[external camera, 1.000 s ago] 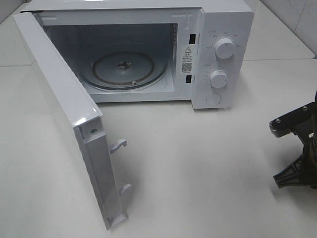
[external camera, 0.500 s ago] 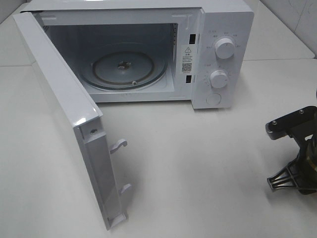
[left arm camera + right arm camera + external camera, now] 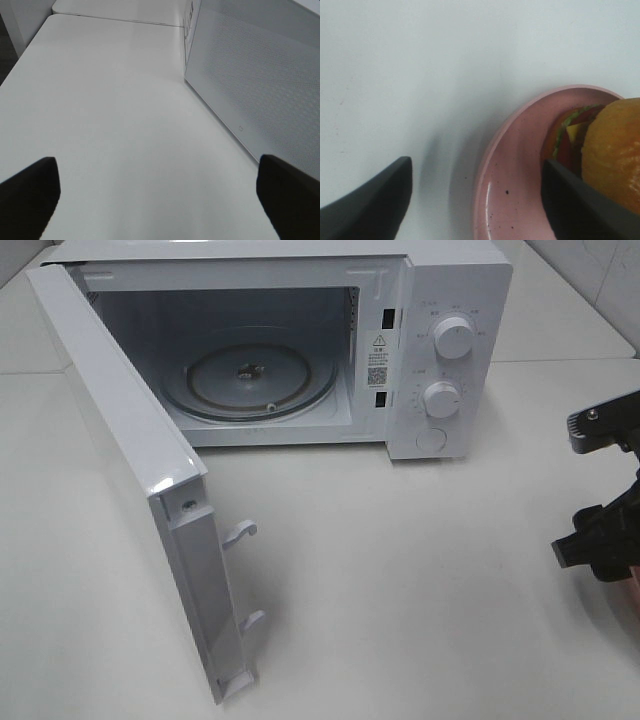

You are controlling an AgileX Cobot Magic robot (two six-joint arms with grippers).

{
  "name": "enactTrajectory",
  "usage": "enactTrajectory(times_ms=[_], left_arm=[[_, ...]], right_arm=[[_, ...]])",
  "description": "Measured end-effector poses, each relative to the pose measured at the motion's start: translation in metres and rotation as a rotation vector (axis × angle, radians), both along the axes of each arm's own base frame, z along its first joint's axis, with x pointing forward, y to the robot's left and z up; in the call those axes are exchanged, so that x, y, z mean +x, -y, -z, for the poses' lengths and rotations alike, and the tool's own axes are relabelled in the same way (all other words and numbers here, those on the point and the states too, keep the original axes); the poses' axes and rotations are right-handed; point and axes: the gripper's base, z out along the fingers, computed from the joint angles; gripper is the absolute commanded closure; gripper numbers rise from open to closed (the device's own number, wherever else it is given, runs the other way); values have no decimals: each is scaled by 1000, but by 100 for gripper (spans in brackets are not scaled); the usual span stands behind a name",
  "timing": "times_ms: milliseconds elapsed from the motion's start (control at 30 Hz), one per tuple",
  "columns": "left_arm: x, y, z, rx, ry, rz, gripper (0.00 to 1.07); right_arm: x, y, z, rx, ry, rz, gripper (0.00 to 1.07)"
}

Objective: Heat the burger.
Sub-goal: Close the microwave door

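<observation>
— What's the left gripper (image 3: 159, 192) doing?
— Hovering high over the matte white table (image 3: 115, 120) beside the microwave door (image 3: 260, 85), fingers spread wide, released.

— And the right gripper (image 3: 477, 197)?
— It's angled down at the table's right edge, fingers parted, straddling the pink plate's (image 3: 512, 170) glossy rim. The burger (image 3: 605, 150) sits on that plate, cut off by the frame, one finger hiding part of it.

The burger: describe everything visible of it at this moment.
Only the right wrist view shows the burger, cut off at the frame edge. Visible are a glossy golden-orange domed bun and, beneath it, green lettuce, yellow cheese and a reddish layer. It sits upright on a pink plate on the white table. The open right gripper straddles the plate rim; one finger overlaps the burger, contact unclear.
</observation>
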Motion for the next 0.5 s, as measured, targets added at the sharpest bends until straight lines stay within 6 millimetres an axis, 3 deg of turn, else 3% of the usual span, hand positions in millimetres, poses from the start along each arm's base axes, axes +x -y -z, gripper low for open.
enactTrajectory(times_ms=[500], left_arm=[[0, 0, 0, 0, 0, 0, 6]], right_arm=[[-27, -4, -42, 155, -35, -88, 29]])
